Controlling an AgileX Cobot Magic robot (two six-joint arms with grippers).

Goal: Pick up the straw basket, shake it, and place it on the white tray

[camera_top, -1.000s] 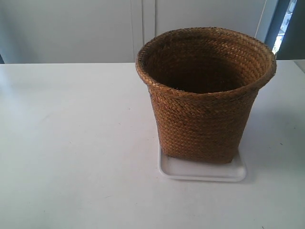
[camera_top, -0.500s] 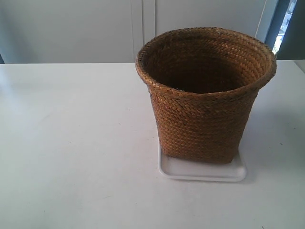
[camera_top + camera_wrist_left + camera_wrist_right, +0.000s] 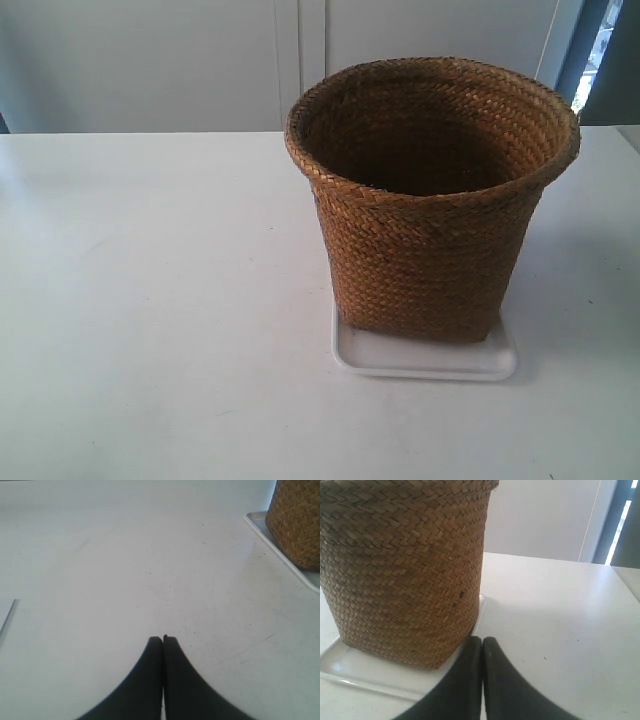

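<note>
Dwarfing white tray (image 3: 430, 363), braided straw basket (image 3: 425, 250) sits upright; left gripper (image 3: 163, 639), right gripper (image 3: 482, 639) closed.

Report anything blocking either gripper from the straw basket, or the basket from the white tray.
Nothing visible. The straw basket already stands on the white tray. Only bare table lies between the left gripper and the basket; the right gripper, fingers shut, sits close beside its wall.

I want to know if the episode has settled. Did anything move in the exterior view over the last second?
Nothing visibly changed. The straw basket stands upright on the white tray exactly as it did a second ago, and no arm has come into the exterior view. In the wrist views, the left gripper and the right gripper are both shut and holding nothing.
</note>
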